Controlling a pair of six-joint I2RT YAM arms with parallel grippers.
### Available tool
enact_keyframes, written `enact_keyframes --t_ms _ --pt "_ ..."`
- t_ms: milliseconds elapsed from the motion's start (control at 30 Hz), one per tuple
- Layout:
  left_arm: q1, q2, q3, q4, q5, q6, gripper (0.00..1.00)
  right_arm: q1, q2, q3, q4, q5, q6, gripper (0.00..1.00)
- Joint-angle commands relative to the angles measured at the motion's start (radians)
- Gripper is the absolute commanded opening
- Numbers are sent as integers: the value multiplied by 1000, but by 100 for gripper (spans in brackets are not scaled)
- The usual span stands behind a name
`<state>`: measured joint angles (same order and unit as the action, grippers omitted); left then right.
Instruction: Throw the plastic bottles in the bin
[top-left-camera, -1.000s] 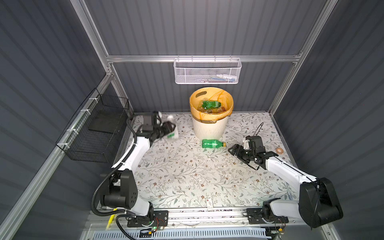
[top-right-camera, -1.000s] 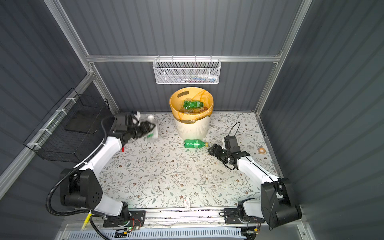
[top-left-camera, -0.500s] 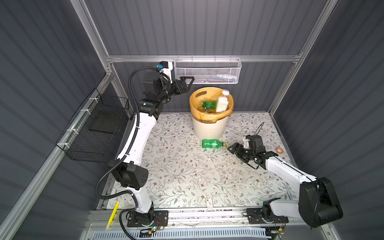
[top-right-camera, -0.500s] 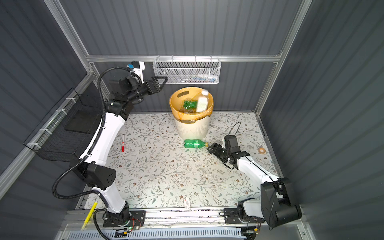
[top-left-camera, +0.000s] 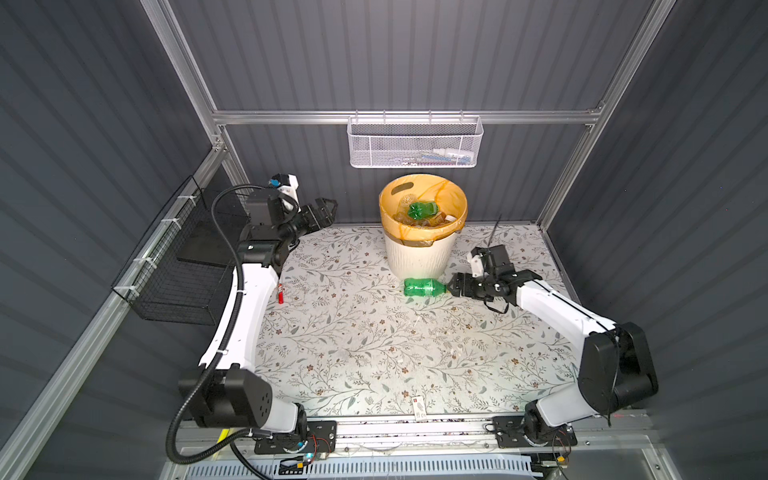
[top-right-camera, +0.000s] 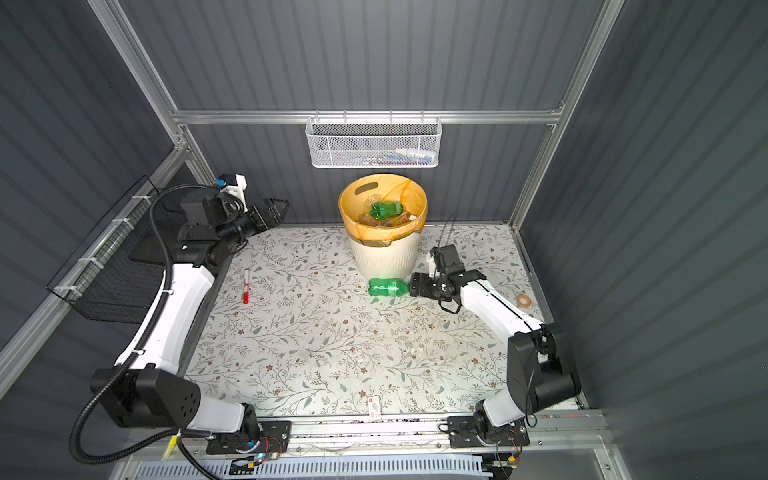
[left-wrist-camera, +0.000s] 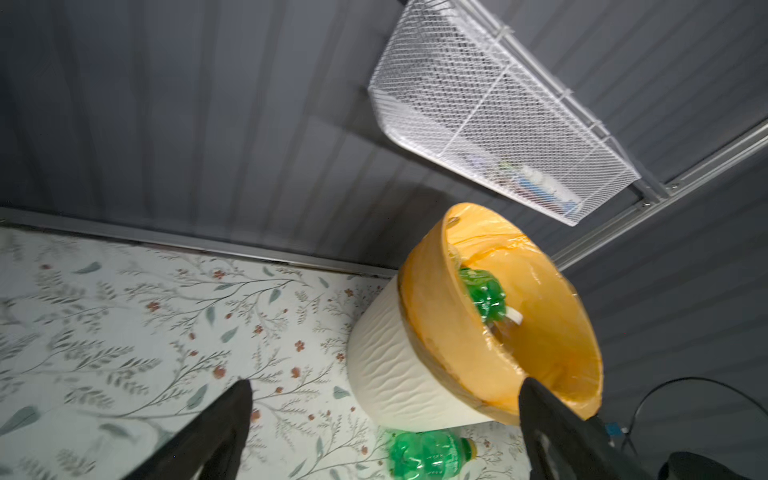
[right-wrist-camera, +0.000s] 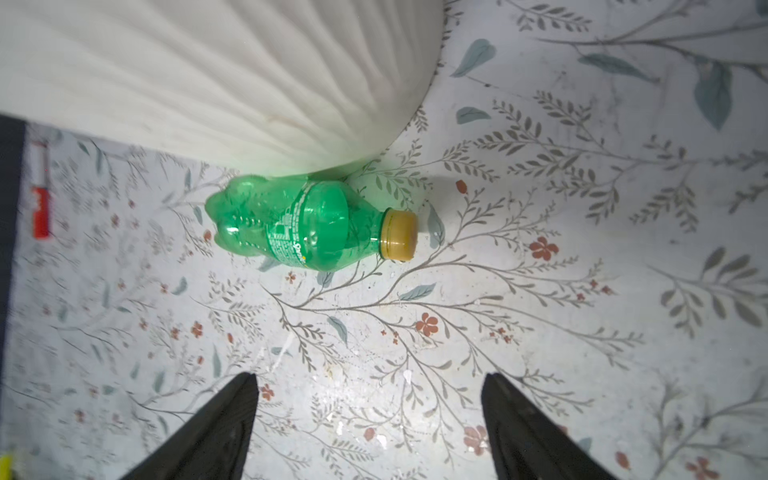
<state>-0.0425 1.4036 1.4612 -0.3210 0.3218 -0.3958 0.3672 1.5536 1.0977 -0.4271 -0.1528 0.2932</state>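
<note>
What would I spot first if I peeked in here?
The cream bin with its bright orange bag, back middle, a green bottle on top inside. A second green bottle lies against the bin's foot, with the open right gripper facing its cap.

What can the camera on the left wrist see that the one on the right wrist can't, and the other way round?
Only the left wrist view: the white mesh basket on the wall, and a green bottle inside the orange bag. Only the right wrist view: the red-and-white marker pen. Both: the ribbed bin and the yellow-capped bottle lying at its foot.
</note>
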Motion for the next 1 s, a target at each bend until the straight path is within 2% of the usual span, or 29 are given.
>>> enact_keyframes --t_ms 0,167,233,300,400,533,633,767,867,967 --pt "31 -36 -161 -69 -71 100 100 85 62 53 -117 142 -283 88" --pt "56 -92 -343 -29 -110 115 100 169 147 95 -19 265 -471 89" --pt "58 -94 -388 3 -108 108 100 181 170 88 32 280 -525 89" --pt "59 -85 -399 13 -100 110 100 191 192 85 114 315 -572 89" --pt "63 -69 -392 12 -83 115 100 194 246 110 148 358 -627 89" --pt "70 -65 -402 26 -70 117 100 192 301 113 205 357 -680 90" --pt "74 -62 -406 29 -64 118 100 191 340 111 232 329 -708 91" --pt "78 -57 -405 31 -54 118 100 206 377 167 145 248 -726 90" --pt "81 -60 -406 32 -56 118 100 220 359 192 63 129 -696 88" --pt "82 -61 -408 33 -54 116 100 257 322 186 1 70 -645 83"
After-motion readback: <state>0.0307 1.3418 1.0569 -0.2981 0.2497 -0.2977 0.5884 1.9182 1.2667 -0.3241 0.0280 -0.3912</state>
